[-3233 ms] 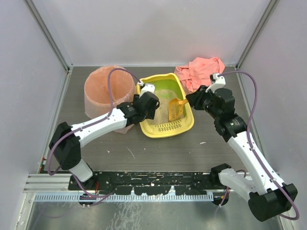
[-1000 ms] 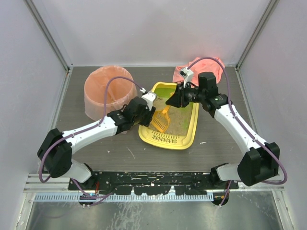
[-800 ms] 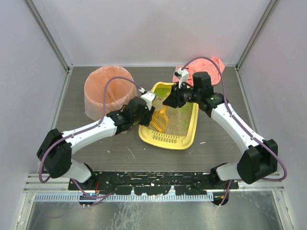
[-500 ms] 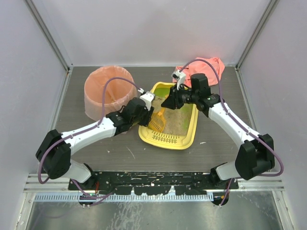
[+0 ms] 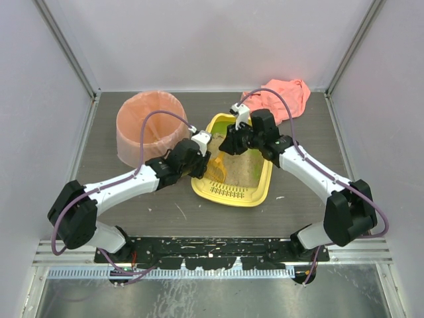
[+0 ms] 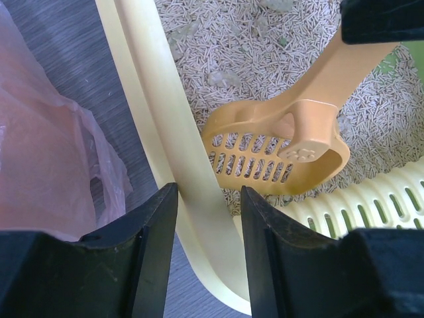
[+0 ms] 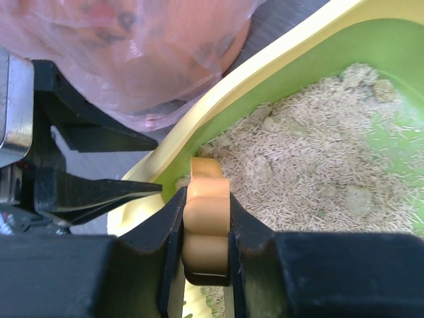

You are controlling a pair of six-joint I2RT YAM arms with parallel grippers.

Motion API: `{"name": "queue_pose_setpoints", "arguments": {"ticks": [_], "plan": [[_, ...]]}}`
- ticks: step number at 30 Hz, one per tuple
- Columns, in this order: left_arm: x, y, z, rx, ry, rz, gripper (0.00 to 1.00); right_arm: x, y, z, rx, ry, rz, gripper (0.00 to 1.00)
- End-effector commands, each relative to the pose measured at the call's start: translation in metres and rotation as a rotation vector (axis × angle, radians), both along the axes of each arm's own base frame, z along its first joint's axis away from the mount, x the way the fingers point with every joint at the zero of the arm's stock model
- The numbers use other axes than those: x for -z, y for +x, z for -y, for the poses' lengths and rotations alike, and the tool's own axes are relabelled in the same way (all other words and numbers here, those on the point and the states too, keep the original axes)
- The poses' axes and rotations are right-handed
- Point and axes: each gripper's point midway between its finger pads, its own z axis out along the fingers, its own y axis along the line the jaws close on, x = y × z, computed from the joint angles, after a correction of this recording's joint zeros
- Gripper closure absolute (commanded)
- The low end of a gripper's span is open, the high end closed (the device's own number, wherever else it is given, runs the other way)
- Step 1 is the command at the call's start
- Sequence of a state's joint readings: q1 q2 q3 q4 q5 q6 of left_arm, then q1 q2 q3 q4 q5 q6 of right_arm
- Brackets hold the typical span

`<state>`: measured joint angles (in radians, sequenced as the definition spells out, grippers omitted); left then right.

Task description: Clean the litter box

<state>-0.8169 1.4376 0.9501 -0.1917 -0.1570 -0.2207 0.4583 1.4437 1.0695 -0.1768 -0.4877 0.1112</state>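
Observation:
The yellow litter box [image 5: 267, 171] lies mid-table, with green inner walls [image 7: 371, 53], sandy litter [image 6: 252, 46] and a slotted grate [image 5: 232, 191] at its near end. My left gripper [image 5: 201, 159] straddles the box's left rim [image 6: 159, 106], one finger outside and one inside, part open. My right gripper [image 5: 227, 144] is shut on the handle [image 7: 207, 222] of the orange slotted scoop [image 6: 278, 159]. The scoop's head [image 5: 215, 171] rests in the litter against the left wall, close to the left gripper's fingers [image 7: 99, 192].
A round pink-bagged bin [image 5: 151, 126] stands just left of the box, its bag [image 6: 46, 165] nearly touching the rim. A pink cloth [image 5: 281, 96] lies crumpled at the back right. Grey walls enclose the table on three sides.
My right arm has swung left over the box, carrying the scoop toward the left wall. The left gripper has stayed on the rim, and the box has not shifted in the last second.

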Motion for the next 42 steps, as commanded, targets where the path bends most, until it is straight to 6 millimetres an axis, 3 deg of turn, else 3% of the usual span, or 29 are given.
{"name": "queue_pose_setpoints", "arguments": {"ticks": [1,7,14,18,23,27,32,37,42], "plan": [[-0.010,-0.004,0.013,0.033,-0.073,0.000,0.56,-0.020,0.041,0.029,0.241,-0.120,0.207,0.99],[-0.007,-0.005,0.016,0.038,-0.079,-0.012,0.56,-0.039,0.066,0.061,0.424,-0.205,0.315,0.99],[-0.008,-0.006,0.015,0.039,-0.077,-0.014,0.56,-0.053,0.088,0.080,0.521,-0.308,0.377,0.99],[-0.009,-0.007,0.015,0.037,-0.080,-0.017,0.56,-0.088,0.088,0.079,0.541,-0.255,0.429,0.99],[-0.009,-0.007,0.015,0.036,-0.083,-0.019,0.55,-0.123,0.070,0.062,0.471,-0.118,0.405,0.99],[-0.009,-0.007,0.015,0.035,-0.083,-0.019,0.51,-0.121,0.064,0.063,0.486,-0.130,0.330,0.99],[-0.007,-0.010,0.021,0.055,-0.103,-0.042,0.50,-0.105,0.066,0.088,0.642,-0.276,0.288,0.99],[0.002,-0.024,0.040,0.101,-0.140,-0.100,0.48,-0.100,0.066,0.110,0.761,-0.353,0.265,0.99],[0.006,-0.038,0.061,0.143,-0.169,-0.127,0.48,-0.093,0.073,0.110,0.777,-0.369,0.240,0.99]]}}
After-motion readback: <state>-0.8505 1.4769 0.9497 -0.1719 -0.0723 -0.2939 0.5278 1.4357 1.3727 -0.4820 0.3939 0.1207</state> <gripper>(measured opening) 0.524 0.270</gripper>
